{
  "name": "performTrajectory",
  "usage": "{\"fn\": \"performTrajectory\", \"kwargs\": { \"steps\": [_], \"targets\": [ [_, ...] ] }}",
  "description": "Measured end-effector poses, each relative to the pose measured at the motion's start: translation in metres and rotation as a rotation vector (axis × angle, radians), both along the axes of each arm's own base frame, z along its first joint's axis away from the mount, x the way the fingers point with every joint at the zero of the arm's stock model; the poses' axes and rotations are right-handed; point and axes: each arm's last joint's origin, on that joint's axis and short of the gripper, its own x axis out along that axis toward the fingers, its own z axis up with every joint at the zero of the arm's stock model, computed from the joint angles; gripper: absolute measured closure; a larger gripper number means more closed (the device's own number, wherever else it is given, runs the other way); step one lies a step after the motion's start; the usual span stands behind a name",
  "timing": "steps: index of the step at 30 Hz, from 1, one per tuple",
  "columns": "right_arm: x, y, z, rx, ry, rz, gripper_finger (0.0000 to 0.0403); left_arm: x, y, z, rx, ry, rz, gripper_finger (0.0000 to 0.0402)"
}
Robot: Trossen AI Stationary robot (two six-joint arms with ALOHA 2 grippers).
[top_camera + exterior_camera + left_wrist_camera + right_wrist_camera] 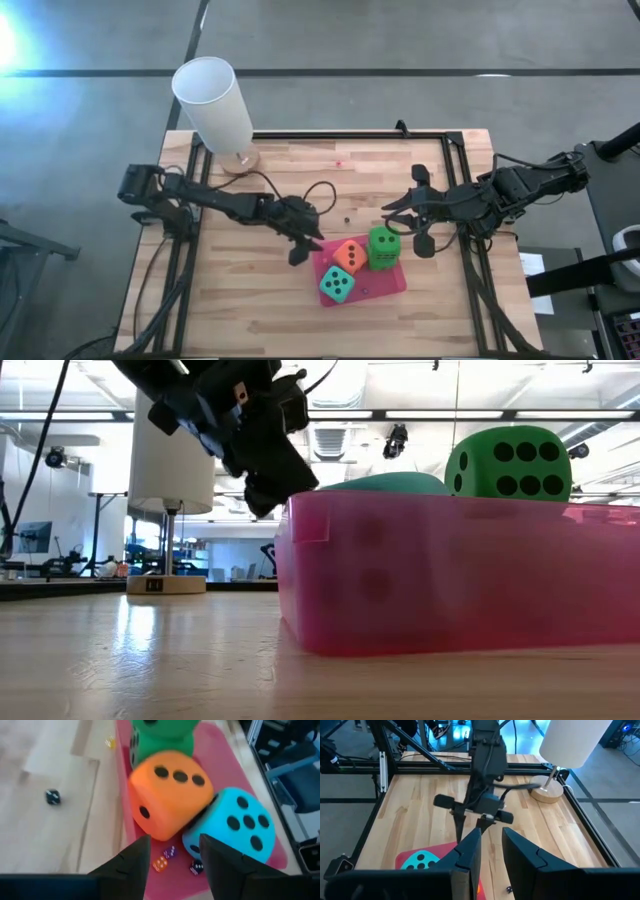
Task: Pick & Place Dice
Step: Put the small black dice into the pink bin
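Note:
A pink tray [385, 283] holds an orange die [349, 256], a teal die [337, 286] and a green die [384, 247]. The green die [505, 460] stands highest, above the tray's wall. I cannot make out a second green die apart from it. The orange die [170, 795] leans against the teal die [235, 825]. My left gripper [303, 248] hovers open at the tray's left far corner, its fingers [132, 862] pointing at the orange die. My right gripper [410, 222] is open, just beyond the tray's far right side, and touches nothing.
A white lamp [215, 105] stands on a wooden base at the table's far left. A tiny dark die [52, 796] lies on the bare wood beyond the tray. Several tiny dice [170, 852] lie on the tray floor beside the orange and teal dice. Black rails frame the table.

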Motion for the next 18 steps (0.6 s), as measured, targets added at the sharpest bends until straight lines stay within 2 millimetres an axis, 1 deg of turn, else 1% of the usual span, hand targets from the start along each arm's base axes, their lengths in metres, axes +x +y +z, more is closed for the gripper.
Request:
{"fn": "performTrajectory", "kwargs": {
  "steps": [4,9,15,18],
  "targets": [
    [0.0,0.0,0.0,-0.005,0.002,0.001,0.0324,-0.005,0.007,0.019,0.001,-0.054,0.019,0.0219],
    [0.002,-0.003,-0.004,-0.005,0.014,-0.017,0.0331,-0.021,0.014,0.047,0.009,-0.112,0.033,0.0213],
    [0.008,-0.012,-0.02,0.002,0.056,-0.076,0.0345,-0.046,0.015,0.082,0.04,-0.198,0.016,0.0217],
    [0.014,-0.017,-0.031,-0.014,0.097,-0.105,0.0356,-0.059,0.015,0.095,0.054,-0.219,0.031,0.0224]
  ]
}}
